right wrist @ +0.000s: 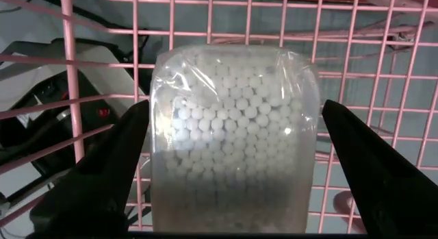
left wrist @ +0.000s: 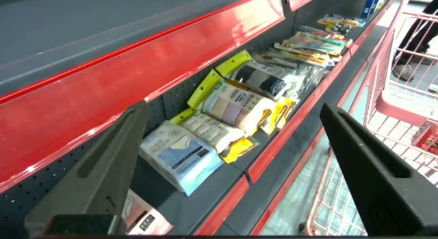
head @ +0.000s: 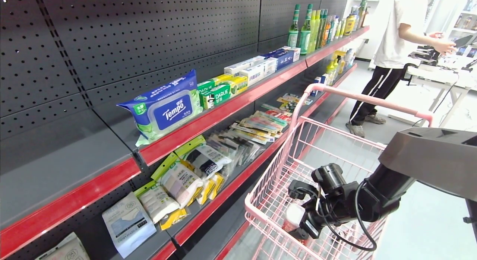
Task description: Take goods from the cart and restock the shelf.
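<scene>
The pink wire cart [head: 274,170] stands beside the shelf [head: 208,120] with red front edges. My right gripper [head: 300,232] is down inside the cart, open, its fingers [right wrist: 102,177] on either side of a clear tub of small white cotton sticks [right wrist: 233,150]. That tub shows as a white item [head: 294,214] low in the cart. My left gripper [left wrist: 233,164] is open and holds nothing. It hangs in front of the lower shelf level [left wrist: 287,140], where bagged goods [left wrist: 229,105] lie.
A blue wet-wipes pack [head: 166,107], toothpaste boxes [head: 218,90] and green bottles [head: 305,29] line the upper shelf. Toothbrush packs [head: 261,124] lie on the lower one. A person [head: 391,47] stands past the cart at a desk. Open floor lies right of the cart.
</scene>
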Tool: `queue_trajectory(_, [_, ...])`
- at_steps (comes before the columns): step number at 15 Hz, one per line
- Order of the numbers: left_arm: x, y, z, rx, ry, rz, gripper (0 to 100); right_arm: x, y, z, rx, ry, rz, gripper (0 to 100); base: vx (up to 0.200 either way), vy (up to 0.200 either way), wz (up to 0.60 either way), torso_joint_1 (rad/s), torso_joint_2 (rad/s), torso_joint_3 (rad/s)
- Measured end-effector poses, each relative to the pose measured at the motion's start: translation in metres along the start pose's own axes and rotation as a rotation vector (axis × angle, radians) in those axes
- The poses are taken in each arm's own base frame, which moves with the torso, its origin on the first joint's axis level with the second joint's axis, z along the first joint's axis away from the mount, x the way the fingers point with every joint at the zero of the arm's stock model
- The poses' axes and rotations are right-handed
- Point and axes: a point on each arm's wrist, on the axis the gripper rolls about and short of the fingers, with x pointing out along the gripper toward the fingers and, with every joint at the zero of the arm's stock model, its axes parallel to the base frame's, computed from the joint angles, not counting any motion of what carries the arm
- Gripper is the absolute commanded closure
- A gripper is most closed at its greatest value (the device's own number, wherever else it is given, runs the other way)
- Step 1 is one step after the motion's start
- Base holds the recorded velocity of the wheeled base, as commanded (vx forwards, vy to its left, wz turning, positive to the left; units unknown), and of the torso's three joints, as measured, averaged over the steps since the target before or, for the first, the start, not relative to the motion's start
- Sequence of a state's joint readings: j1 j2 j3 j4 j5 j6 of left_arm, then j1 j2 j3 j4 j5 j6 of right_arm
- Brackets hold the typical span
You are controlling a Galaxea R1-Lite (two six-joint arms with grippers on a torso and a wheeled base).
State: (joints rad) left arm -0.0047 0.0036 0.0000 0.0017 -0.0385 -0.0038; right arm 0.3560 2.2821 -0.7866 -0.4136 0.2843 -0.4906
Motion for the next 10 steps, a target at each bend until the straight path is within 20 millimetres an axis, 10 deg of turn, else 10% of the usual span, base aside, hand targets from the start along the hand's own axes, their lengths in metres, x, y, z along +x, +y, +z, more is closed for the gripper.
queue_trajectory(10, [0.0000, 0.0000, 0.0000, 0.000, 0.000, 0.000, 0, 0.0093, 0.0012, -0.0018, -0.018, 0.029, -0.014, 0, 0.000, 0.000, 0.00, 0.000, 0.00, 0.000])
